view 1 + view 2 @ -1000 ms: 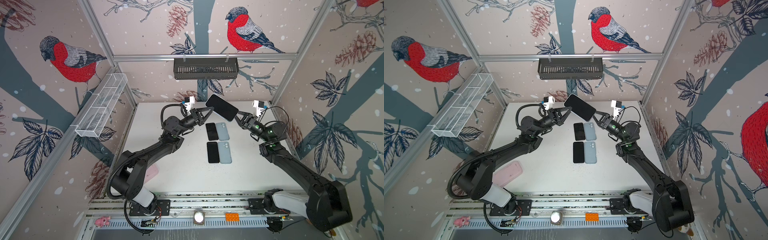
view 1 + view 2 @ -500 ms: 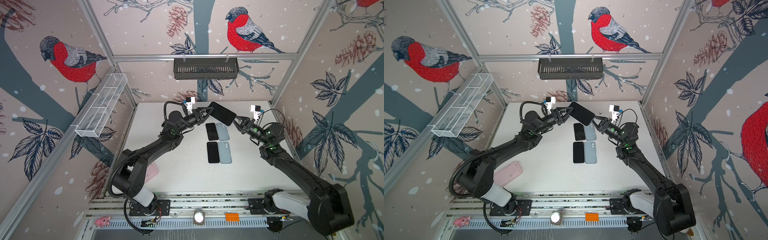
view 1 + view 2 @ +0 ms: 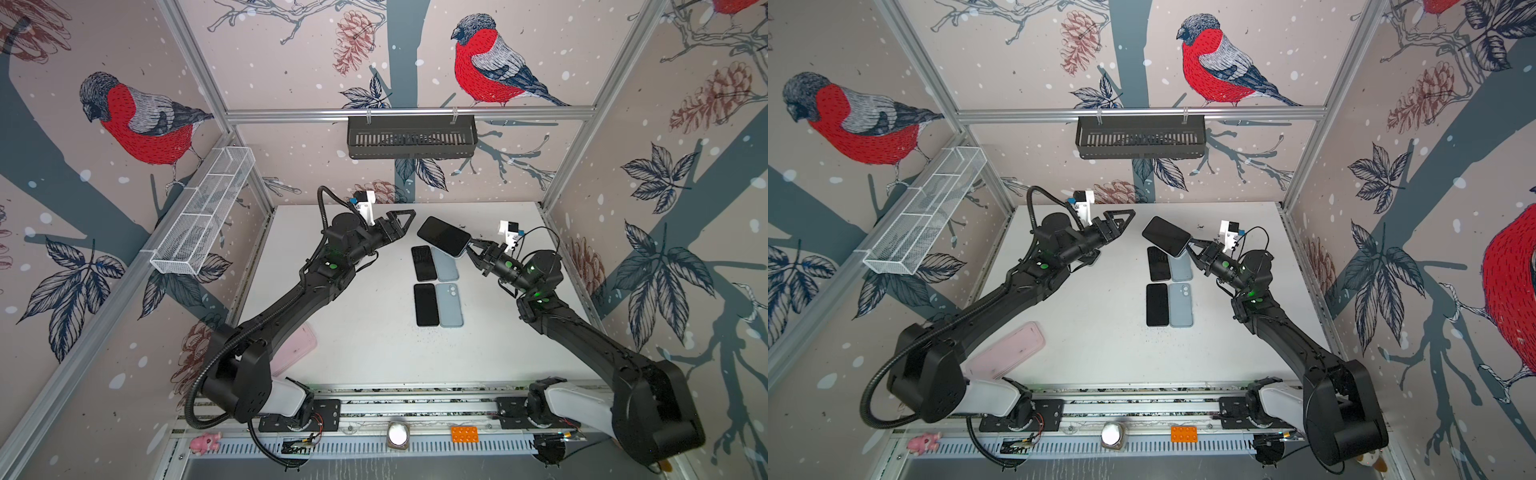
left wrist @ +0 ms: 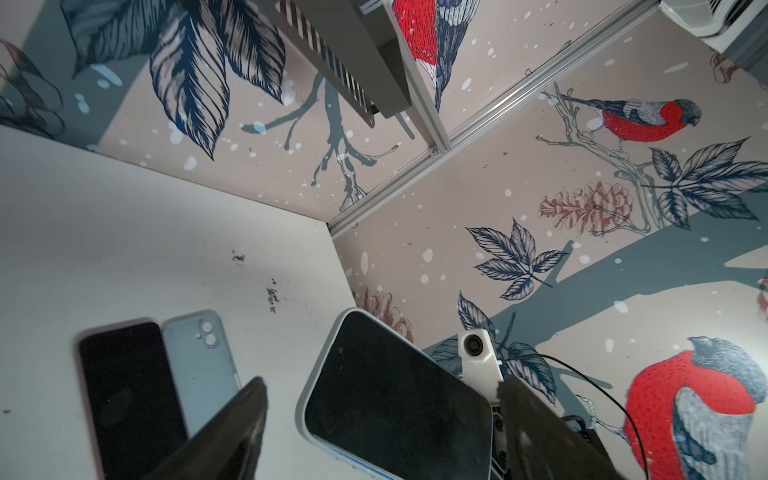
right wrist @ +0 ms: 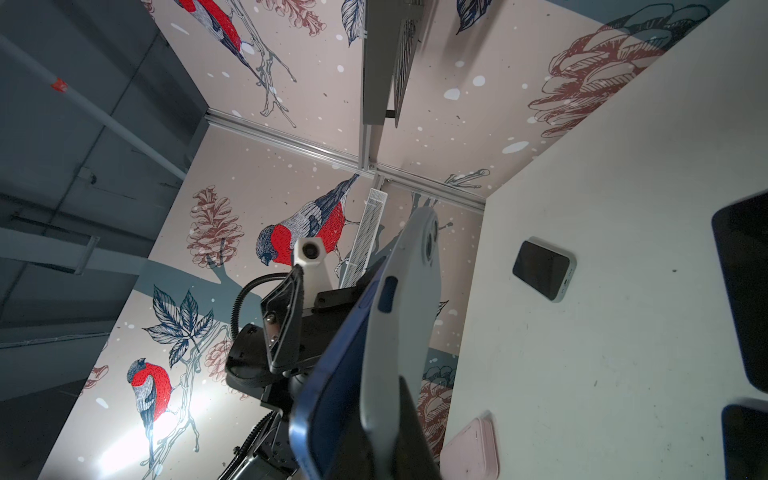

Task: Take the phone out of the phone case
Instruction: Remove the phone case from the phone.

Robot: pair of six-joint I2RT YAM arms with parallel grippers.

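A dark-screened phone (image 3: pixel 444 241) in a pale phone case hangs tilted over the back of the table in both top views (image 3: pixel 1166 235). My right gripper (image 3: pixel 469 248) (image 3: pixel 1190 246) is shut on its near end. In the right wrist view the blue phone edge (image 5: pixel 332 395) stands slightly apart from the pale phone case (image 5: pixel 409 291) at the right gripper (image 5: pixel 374 449). My left gripper (image 3: pixel 409 222) (image 3: pixel 1127 222) is open just left of the phone's far end and not touching it. In the left wrist view the phone (image 4: pixel 395 399) shows between the spread fingers (image 4: pixel 232 428).
Two dark phones (image 3: pixel 424 263) (image 3: pixel 426 304) lie on the table, each beside a pale blue case (image 3: pixel 445 266) (image 3: pixel 449 304). A pink case (image 3: pixel 297 349) lies by the left arm. A small dark phone (image 5: pixel 542 270) rests further back. A black basket (image 3: pixel 411 137) hangs on the back wall.
My left gripper has opened, let go of the phone and drawn back to the left. My right gripper has lowered the cased phone toward the table.
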